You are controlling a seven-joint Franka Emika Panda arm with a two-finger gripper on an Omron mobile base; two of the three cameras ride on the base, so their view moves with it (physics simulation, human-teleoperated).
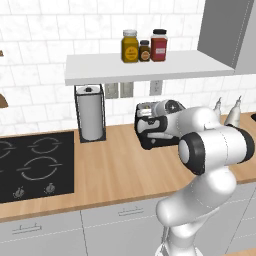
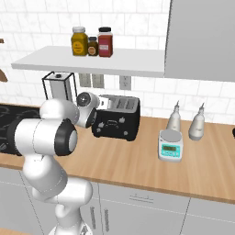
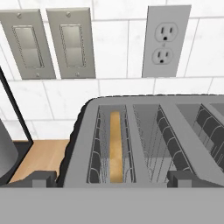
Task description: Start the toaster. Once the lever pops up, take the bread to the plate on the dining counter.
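The black toaster (image 2: 120,118) stands at the back of the wood counter, under the shelf, and the arm partly covers it in the left base view (image 1: 148,134). In the hand view I look down onto its grey top (image 3: 144,131). The bread (image 3: 115,146) stands on edge, sunk low in the left slot, and the slot beside it is empty. My gripper (image 3: 113,178) hovers just above the toaster's near edge, open wide, with one fingertip (image 3: 43,178) on either side and nothing between them. The plate and the dining counter are out of view.
A paper towel holder (image 1: 91,117) stands left of the toaster, with the black stove (image 1: 35,165) beyond it. A kitchen scale (image 2: 170,145) and two bottles (image 2: 175,117) stand to the right. A shelf with jars (image 1: 145,46) hangs overhead. Switches (image 3: 48,43) and an outlet (image 3: 166,41) are on the wall.
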